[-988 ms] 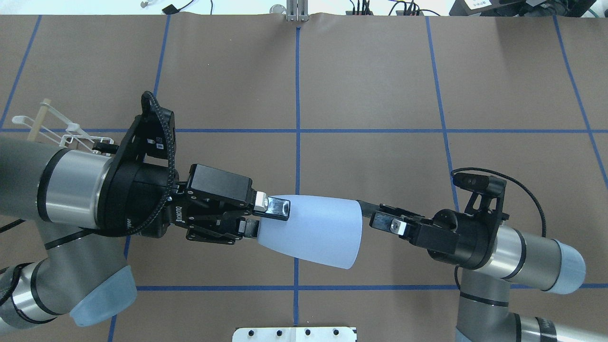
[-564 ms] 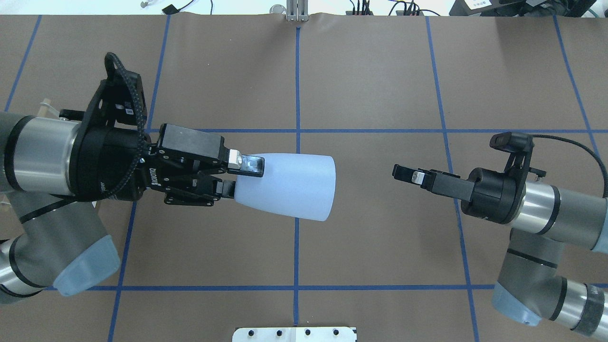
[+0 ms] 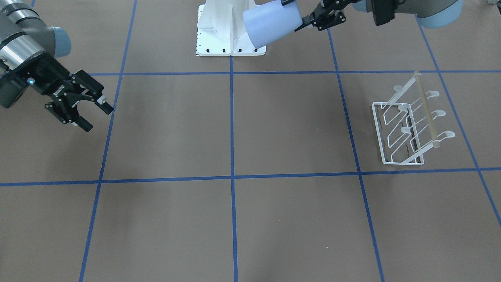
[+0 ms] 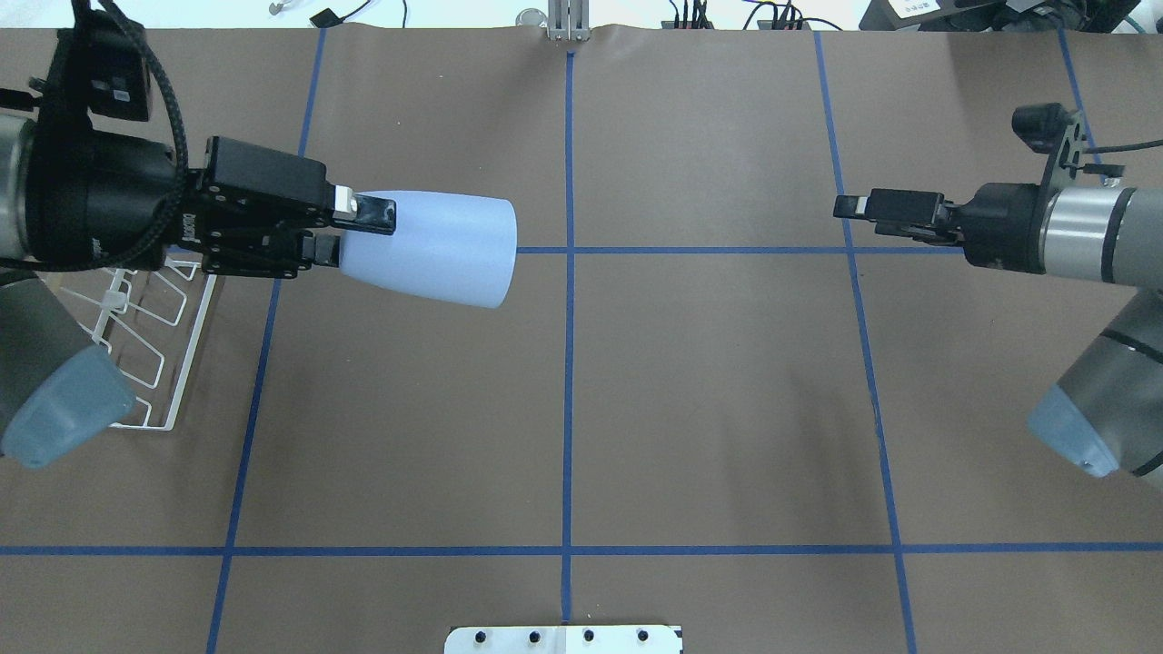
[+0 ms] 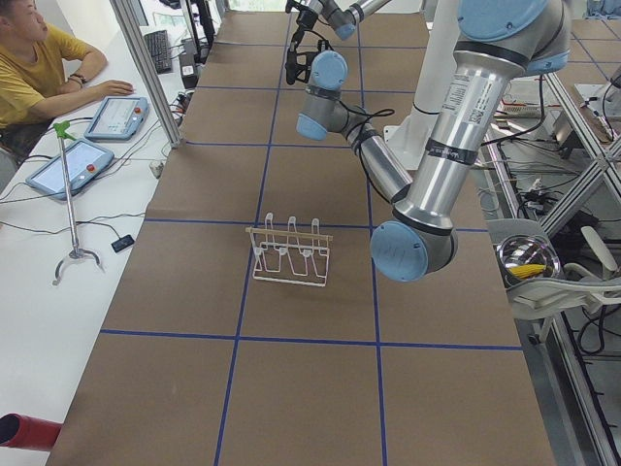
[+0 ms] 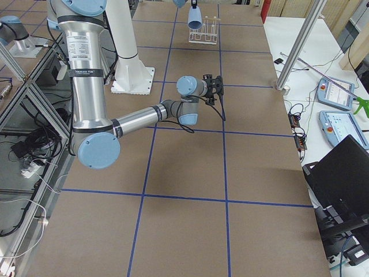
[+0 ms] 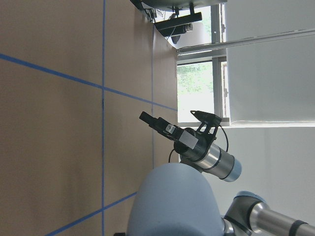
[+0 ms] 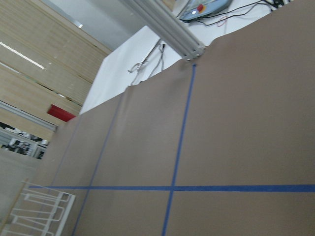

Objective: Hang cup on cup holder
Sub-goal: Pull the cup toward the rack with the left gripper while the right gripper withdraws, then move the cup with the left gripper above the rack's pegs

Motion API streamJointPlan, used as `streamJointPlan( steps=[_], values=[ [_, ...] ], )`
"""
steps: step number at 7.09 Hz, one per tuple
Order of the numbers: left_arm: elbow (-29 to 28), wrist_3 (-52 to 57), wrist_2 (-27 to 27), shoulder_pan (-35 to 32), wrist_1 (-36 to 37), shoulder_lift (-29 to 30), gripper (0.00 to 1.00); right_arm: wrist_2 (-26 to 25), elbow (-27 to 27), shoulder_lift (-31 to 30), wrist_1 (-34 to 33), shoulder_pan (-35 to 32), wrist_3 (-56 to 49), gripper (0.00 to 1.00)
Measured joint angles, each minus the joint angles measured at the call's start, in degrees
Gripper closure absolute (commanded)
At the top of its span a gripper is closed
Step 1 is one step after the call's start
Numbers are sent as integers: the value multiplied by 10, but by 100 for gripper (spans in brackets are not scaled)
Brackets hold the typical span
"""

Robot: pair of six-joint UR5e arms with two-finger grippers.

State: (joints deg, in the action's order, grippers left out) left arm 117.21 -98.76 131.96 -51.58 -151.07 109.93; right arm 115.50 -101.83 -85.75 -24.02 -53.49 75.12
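Overhead exterior view: the left tool (image 4: 350,232) is clamped on the narrow base of the cup (image 4: 436,250). The cup is carried in the air with its long axis about level and its mouth pointing toward the middle of the surface (image 4: 727,409), away from the rack (image 3: 407,129). The rack stands on the robot's left side, below and behind that tool, its prongs slanting up. I judge that the left tool, by far the nearer, must swing the cup round until the mouth faces a prong. The right tool (image 3: 96,115) hangs well apart, jaws spread wide, nothing between them.
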Motion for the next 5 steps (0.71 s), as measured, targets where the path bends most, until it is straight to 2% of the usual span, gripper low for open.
streamJointPlan(
  steps=[2, 5],
  values=[
    [13, 81, 41, -60, 88, -4, 100, 54, -1, -3, -146, -67, -106, 0],
    [67, 243, 48, -109, 254, -37, 100, 66, -2, -35, -313, -121, -310, 0]
  ],
)
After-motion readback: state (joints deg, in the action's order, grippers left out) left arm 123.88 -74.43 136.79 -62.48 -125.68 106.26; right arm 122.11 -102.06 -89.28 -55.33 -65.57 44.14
